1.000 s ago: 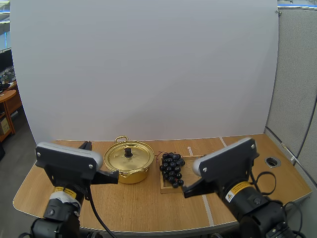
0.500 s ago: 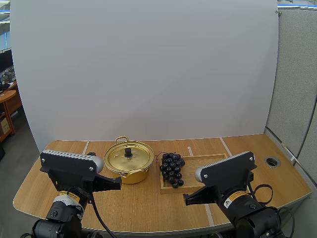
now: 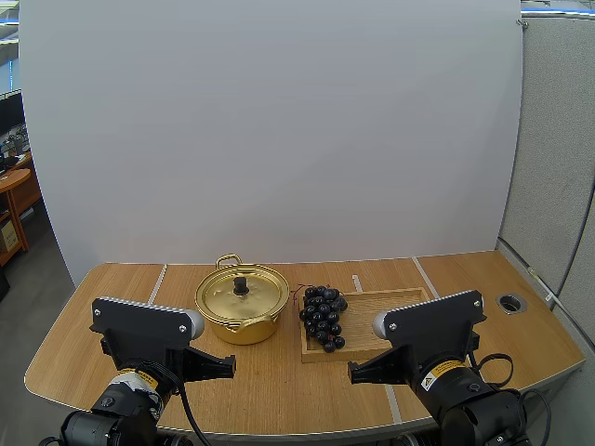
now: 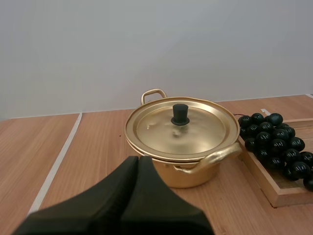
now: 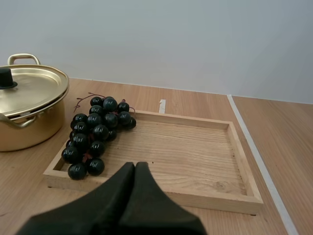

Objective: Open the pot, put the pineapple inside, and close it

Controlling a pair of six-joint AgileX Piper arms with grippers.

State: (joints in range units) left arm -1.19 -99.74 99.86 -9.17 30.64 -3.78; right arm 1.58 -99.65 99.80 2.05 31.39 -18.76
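Before pot [image 4: 181, 142] and grapes [image 5: 95, 137], left hand [image 4: 138, 159] and right hand [image 5: 135, 165] sit closed, empty; yellow arm labels [image 3: 443, 373] illegible.

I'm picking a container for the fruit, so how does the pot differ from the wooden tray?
The pot is round, deep, golden metal; the wooden tray is flat, rectangular, pale wood. The pot is closed by its lid, while the tray is open on top. The tray holds the bunch of grapes at its end nearest the pot; the pot's inside is hidden. Both rest on the table, side by side.
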